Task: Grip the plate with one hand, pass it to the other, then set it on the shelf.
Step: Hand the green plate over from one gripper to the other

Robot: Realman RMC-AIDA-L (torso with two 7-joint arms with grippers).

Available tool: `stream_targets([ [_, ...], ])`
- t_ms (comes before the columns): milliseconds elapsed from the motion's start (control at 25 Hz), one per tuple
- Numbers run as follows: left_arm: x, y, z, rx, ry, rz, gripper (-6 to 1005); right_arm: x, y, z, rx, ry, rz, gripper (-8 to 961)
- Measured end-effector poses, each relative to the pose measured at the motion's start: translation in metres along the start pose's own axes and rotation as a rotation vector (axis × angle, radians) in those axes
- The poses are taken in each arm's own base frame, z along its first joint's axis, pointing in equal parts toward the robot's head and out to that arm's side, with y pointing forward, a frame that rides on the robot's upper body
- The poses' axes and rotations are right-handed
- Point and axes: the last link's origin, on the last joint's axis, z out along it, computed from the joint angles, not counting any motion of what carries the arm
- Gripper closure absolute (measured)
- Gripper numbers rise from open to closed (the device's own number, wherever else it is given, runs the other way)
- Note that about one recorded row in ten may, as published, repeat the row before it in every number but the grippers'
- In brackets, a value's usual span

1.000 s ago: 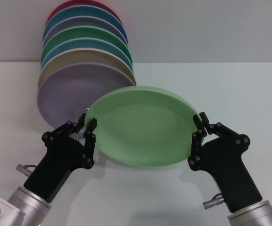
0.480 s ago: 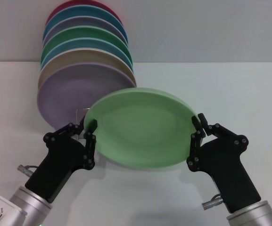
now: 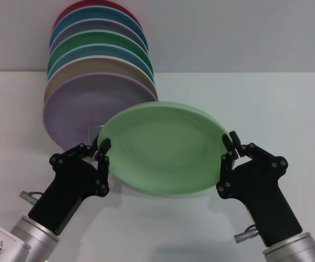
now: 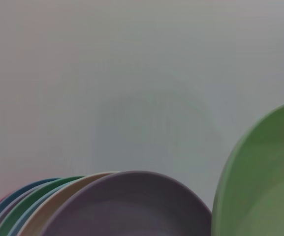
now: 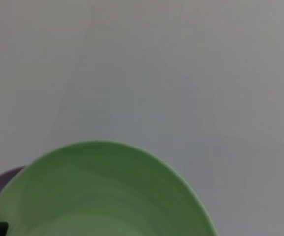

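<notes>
The light mint-green plate hangs tilted above the table between my two grippers; it also shows in the left wrist view and the right wrist view. My right gripper is shut on the plate's right rim. At the left rim my left gripper is shut on the plate too. Of the shelf only a bit of silver wire loop shows, behind the plate's left edge in front of the lavender plate.
Several coloured plates stand on edge in a row at the back left, from the lavender one to a dark red one at the rear. The white table stretches bare to the right and in front.
The plate and both grippers have stayed at the same height. The left gripper has closed slightly further at the rim. The right gripper's hold is unchanged.
</notes>
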Motion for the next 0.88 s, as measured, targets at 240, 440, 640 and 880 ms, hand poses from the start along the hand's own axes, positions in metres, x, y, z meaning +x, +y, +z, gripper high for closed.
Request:
stream_targets([
  [240,0.0005,-0.0001,-0.0001,0.0,0.004,0.001,917,-0.0001,0.0001,0.0002,0.0,-0.001,0.0,927],
  [440,0.0008,0.0001,-0.0001,-0.001,0.005,0.0,955,-0.0002,0.0001,0.0006,-0.001,-0.001,0.0,926],
  [640,0.0004,0.0003,0.0004,-0.003,0.002,0.0,955,-0.0002,-0.0001,0.0016,-0.001,-0.002,0.003,926],
  [880,0.0003,-0.0005,0.0008,-0.001,0.002,0.002,956,0.0004,0.0002,0.003,-0.01,0.0,0.004,926],
])
